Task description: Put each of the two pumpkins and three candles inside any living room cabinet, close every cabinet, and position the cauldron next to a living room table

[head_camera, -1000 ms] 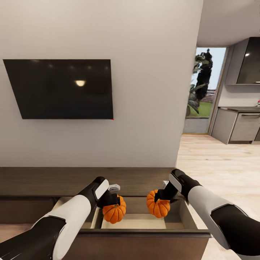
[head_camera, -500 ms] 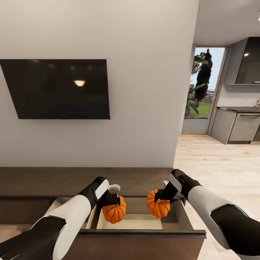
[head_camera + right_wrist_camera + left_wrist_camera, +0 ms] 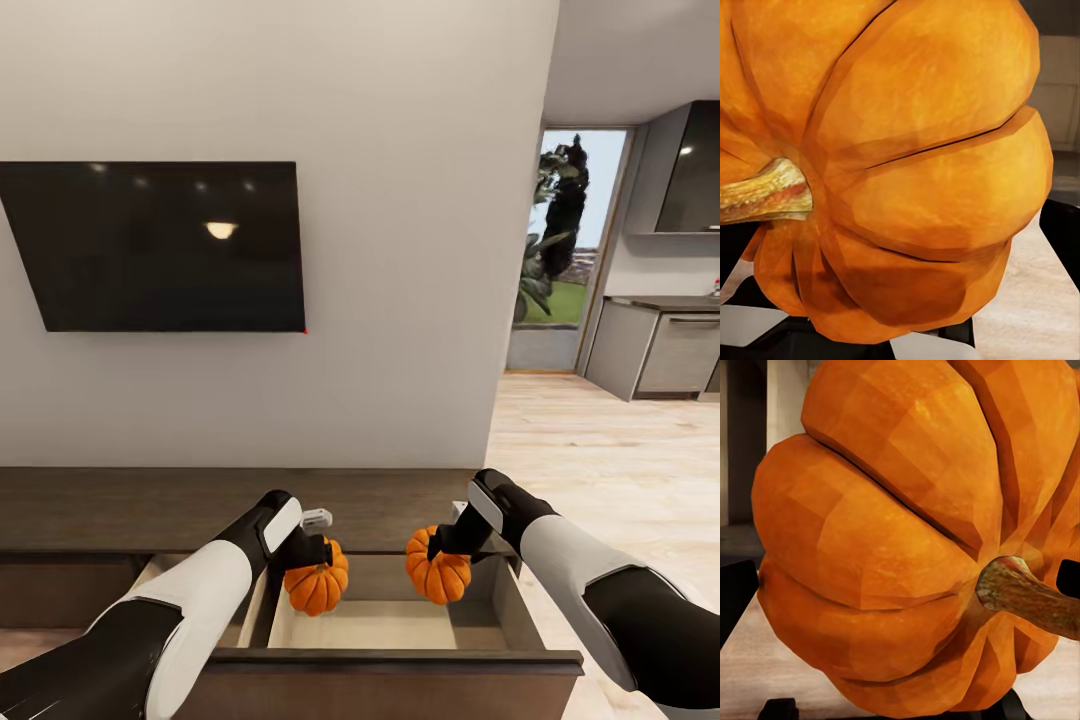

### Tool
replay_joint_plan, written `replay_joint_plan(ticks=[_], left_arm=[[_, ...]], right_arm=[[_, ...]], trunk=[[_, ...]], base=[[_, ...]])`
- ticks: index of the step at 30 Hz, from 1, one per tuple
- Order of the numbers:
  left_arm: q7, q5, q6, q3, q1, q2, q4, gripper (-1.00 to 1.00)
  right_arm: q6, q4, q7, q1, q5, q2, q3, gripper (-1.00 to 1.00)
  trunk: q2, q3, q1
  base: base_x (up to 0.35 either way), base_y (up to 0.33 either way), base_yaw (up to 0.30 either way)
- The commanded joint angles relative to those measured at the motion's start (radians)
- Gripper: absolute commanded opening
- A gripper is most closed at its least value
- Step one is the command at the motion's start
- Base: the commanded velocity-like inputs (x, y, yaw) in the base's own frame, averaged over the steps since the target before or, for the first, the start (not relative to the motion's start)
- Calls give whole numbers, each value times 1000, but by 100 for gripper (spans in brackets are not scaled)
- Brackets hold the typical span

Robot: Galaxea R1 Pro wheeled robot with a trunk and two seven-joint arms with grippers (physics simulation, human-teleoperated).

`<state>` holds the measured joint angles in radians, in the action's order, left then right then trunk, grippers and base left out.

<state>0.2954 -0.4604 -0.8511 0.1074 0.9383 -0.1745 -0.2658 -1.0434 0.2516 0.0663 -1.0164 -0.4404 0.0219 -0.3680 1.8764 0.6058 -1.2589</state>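
Pumpkins hang side by side at the lower centre of the head view, the left pumpkin (image 3: 316, 588) pinched in the left tool (image 3: 318, 556) and the right pumpkin (image 3: 438, 575) pinched in the right tool (image 3: 440, 546), both directly above the open drawer (image 3: 400, 625) of the long dark cabinet (image 3: 120, 510). Its pale floor lies straight below each, so lowering should suffice. Both wrist views crowd with orange ribs and a stem, black fingertips showing at the side edges; candles and cauldron cannot be made out.
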Motion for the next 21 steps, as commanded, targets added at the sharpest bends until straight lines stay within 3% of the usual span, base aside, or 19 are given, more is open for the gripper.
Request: replay_joint_plan(ticks=[1, 21], left_arm=[[6, -10, -2, 5, 1, 0, -1, -100], [5, -9, 1, 6, 1, 0, -1, -100]], right_arm=[[-3, 1, 7, -1, 0, 1, -8, -100], [-3, 1, 6, -1, 0, 1, -8, -100]], trunk=[[1, 1, 0], [1, 14, 0]], base=[[0, 0, 0], [0, 0, 0]])
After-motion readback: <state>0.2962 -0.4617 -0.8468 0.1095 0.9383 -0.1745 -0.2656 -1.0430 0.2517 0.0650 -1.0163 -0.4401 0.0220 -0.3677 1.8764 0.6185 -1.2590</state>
